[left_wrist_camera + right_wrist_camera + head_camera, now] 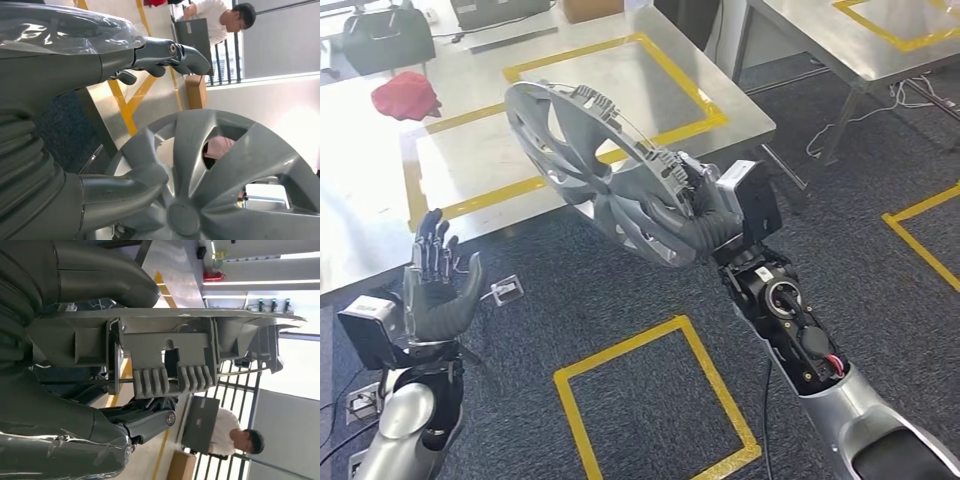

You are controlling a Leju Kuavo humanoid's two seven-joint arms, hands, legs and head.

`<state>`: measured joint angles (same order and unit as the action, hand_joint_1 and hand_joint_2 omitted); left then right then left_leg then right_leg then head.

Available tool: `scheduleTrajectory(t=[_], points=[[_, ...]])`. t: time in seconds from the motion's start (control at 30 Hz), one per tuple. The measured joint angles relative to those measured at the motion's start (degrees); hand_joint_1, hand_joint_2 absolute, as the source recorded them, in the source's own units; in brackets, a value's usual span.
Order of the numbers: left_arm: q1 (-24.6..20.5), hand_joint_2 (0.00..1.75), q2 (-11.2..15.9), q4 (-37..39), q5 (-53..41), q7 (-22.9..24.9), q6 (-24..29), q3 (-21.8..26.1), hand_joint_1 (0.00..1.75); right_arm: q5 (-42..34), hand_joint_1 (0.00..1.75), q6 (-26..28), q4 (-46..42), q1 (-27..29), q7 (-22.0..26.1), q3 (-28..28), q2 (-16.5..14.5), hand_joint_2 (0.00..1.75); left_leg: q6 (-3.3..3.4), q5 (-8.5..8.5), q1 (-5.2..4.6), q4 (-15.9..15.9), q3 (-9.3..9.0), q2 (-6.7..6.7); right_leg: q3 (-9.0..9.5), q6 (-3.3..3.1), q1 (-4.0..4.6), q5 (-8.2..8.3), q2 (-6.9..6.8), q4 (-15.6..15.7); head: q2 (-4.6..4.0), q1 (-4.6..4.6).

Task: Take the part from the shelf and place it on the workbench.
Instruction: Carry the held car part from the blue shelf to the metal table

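Grey hubcap (610, 175), held by its rim in your right hand (709, 205), hangs tilted in the air near the bench (743, 115) edge. Left hand (437, 285) is empty, fingers (432, 245) spread. Carry step; next you likely reach over the yellow-taped square (697, 95) and lower it flat.

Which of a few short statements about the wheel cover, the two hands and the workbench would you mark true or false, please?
1. The right hand holds the wheel cover by its rim. True.
2. The wheel cover lies flat on the workbench. False: it is held in the air, tilted.
3. The left hand grips the cover too. False: it is empty, fingers apart.
4. A red cloth lies on the workbench. True.
5. Yellow tape marks a rectangle on the workbench. True.
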<state>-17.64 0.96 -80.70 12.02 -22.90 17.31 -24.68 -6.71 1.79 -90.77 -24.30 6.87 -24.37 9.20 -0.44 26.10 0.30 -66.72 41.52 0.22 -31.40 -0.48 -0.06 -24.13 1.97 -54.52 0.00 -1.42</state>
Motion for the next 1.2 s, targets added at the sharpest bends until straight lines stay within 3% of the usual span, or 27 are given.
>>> scheduleTrajectory(t=[0.03,0.1,0.2,0.27,0.3,0.4,0.43,0.47,0.5,0.57,0.63,0.7,0.77,0.83,0.9,0.93,0.97,1.0,1.07,1.1,1.13,1.2], points=[[0.0,1.75,0.0,0.0,0.0,0.0,0.0,0.0,0.0,0.0,1.75,0.0,0.0,0.0,0.0,0.0,0.0,1.75,0.77,-2.8,-0.31,4.5,-1.53,-0.36,0.49,-0.01,0.1,-0.37,0.29,0.0,0.0,0.05],[-0.1,1.75,0.0,0.0,0.0,-0.2,-0.2,0.0,0.0,0.0,1.75,0.1,0.0,0.0,0.0,0.0,0.0,1.75,1.93,-5.36,-0.84,11.1,-4.09,-1.03,1.04,0.19,0.13,-0.93,0.84,0.3,0.0,-0.02],[-0.3,1.75,-0.1,0.0,0.0,-0.3,-0.5,0.0,0.0,0.4,1.75,0.2,0.0,0.1,0.0,0.0,0.0,1.75,2.47,-5.26,-1.14,13.2,-5.66,-1.03,1.54,1.13,0.0,-1.21,1.18,0.2,0.0,0.11],[-0.5,1.75,-0.1,0.0,0.0,-0.4,-0.5,0.0,0.0,0.7,1.75,0.3,0.0,0.2,-0.1,0.0,0.0,1.75,2.73,-5.16,-0.72,13.9,-7.05,-0.7,1.12,1.83,0.13,-2.06,0.42,-1.6,-0.01,-0.05],[-0.5,1.75,-0.2,0.1,0.0,-0.4,-0.5,0.0,0.0,0.7,1.75,0.3,0.0,0.2,-0.1,0.1,0.0,1.75,2.83,-4.97,-0.49,14.1,-7.66,-0.57,-0.22,2.16,0.06,-3.13,-0.13,-4.2,-0.01,-0.36],[-0.5,1.75,-0.2,0.2,-0.1,-0.4,-0.6,0.0,0.0,0.6,1.75,0.3,0.0,0.2,0.0,0.1,0.0,1.75,2.87,-4.0,-0.32,14.2,-8.7,-0.09,-7.0,3.22,-0.63,-6.89,-1.23,-15.6,0.0,-1.26],[-0.4,1.75,-0.2,0.2,-0.1,-0.4,-0.6,0.0,0.0,0.6,1.75,0.3,0.0,0.2,-0.1,0.0,0.0,1.75,2.73,-3.61,-0.24,14.1,-9.11,0.05,-8.4,3.56,-0.9,-6.89,-1.38,-17.1,0.0,-1.37],[-0.4,1.75,-0.2,0.3,-0.1,-0.4,-0.6,0.0,0.0,0.6,1.75,0.3,0.0,0.3,-0.1,0.0,0.0,1.75,2.53,-3.17,-0.11,14.1,-9.61,0.13,-8.67,3.88,-1.16,-5.55,-1.52,-16.3,0.0,-1.45],[-0.4,1.75,-0.2,0.3,-0.1,-0.4,-0.6,0.0,0.0,0.6,1.75,0.3,0.0,0.3,-0.2,0.0,0.0,1.75,2.28,-2.69,0.07,13.9,-10.18,0.18,-7.87,4.11,-1.39,-3.1,-1.72,-13.3,0.0,-1.55],[-0.4,1.75,-0.3,0.4,0.0,-0.5,-0.7,0.0,0.0,0.6,1.75,0.4,0.0,0.3,-0.3,0.1,0.0,1.75,1.6,-1.63,0.37,13.6,-11.2,0.29,-5.19,4.33,-1.54,1.81,-2.43,-5.1,-0.01,-1.94],[-0.4,1.75,-0.3,0.4,0.0,-0.6,-0.8,0.0,0.0,0.6,1.75,0.7,-0.1,0.2,-0.3,0.1,0.0,1.75,0.85,-0.91,0.3,13.1,-11.29,0.46,-3.51,3.55,-1.25,2.86,-2.95,-0.3,-0.01,-2.48],[-0.5,1.75,-0.3,0.4,0.0,-0.8,-0.9,0.0,0.0,0.6,1.75,0.8,-0.3,0.2,-0.4,0.1,0.0,1.75,0.12,-0.43,0.06,12.8,-11.16,0.67,-3.01,2.19,-1.11,2.15,-2.73,0.3,0.0,-2.29],[-0.6,1.75,-0.3,0.4,0.0,-0.9,-1.0,0.0,0.0,0.6,1.75,0.9,-0.5,0.3,-0.5,0.1,0.0,1.75,-0.45,0.51,0.1,11.2,-10.86,0.67,-2.54,1.33,-1.26,2.01,-2.25,0.2,0.0,-1.68],[-0.7,1.75,-0.3,0.4,0.0,-0.9,-1.0,0.0,0.0,0.6,1.75,0.9,-0.5,0.3,-0.5,0.1,0.0,1.75,-0.81,2.77,0.26,5.2,-7.61,0.47,-2.02,0.85,-1.3,1.68,-1.75,0.2,0.0,-1.14],[-0.5,1.75,-0.3,0.4,0.0,-1.0,-1.0,0.0,0.0,0.6,1.75,0.9,-0.5,0.3,-0.4,0.1,0.0,1.75,-0.98,5.42,0.27,-2.8,-2.18,0.33,-1.68,0.5,-1.11,1.2,-1.25,0.2,0.0,-0.5],[-0.4,1.75,-0.3,0.4,0.0,-1.0,-1.0,0.0,0.0,0.6,1.75,0.9,-0.5,0.4,-0.4,0.1,0.0,1.75,-0.9,5.66,0.24,-5.0,-0.2,0.29,-1.42,0.41,-0.95,0.9,-0.97,0.2,0.0,-0.28],[-0.4,1.75,-0.3,0.4,0.0,-1.0,-1.0,0.0,0.0,0.6,1.75,0.9,-0.5,0.5,-0.4,0.1,0.0,1.75,-0.65,4.65,0.2,-4.8,0.66,0.24,-1.05,0.37,-0.79,0.58,-0.69,0.2,0.0,-0.13],[-0.3,1.75,-0.3,0.4,0.0,-1.0,-1.0,0.0,0.0,0.6,1.75,0.9,-0.5,0.5,-0.5,0.1,0.0,1.75,-0.23,2.29,0.11,-2.2,0.25,0.16,-0.55,0.36,-0.63,0.22,-0.42,0.2,0.0,-0.02],[-0.4,1.75,-0.3,0.4,0.0,-1.0,-1.0,0.1,0.0,0.6,1.75,0.9,-0.6,0.6,-0.5,0.1,0.0,1.75,0.96,-3.34,-0.31,6.4,-2.54,-0.18,0.42,0.44,-0.41,-0.53,-0.03,0.3,-0.01,0.09],[-0.5,1.75,-0.3,0.4,0.0,-1.0,-1.0,0.1,0.0,0.6,1.75,0.9,-0.6,0.5,-0.5,0.1,0.0,1.75,1.4,-4.74,-0.57,10.0,-3.81,-0.35,0.64,0.58,-0.42,-0.8,0.16,0.4,-0.01,0.11],[-0.5,1.75,-0.3,0.4,0.0,-1.0,-1.0,0.1,0.0,0.6,1.75,1.0,-0.7,0.5,-0.5,0.1,0.0,1.75,1.74,-5.31,-0.84,12.0,-4.55,-0.49,0.71,0.83,-0.51,-1.04,0.28,0.6,-0.01,0.15],[-0.6,1.75,-0.3,0.4,0.0,-1.0,-1.0,0.1,0.0,0.6,1.75,1.2,-0.8,0.5,-0.7,0.0,0.0,1.75,2.05,-4.8,-1.05,13.0,-5.21,-0.5,0.99,1.53,-0.57,-1.23,0.45,0.5,0.0,0.22]])
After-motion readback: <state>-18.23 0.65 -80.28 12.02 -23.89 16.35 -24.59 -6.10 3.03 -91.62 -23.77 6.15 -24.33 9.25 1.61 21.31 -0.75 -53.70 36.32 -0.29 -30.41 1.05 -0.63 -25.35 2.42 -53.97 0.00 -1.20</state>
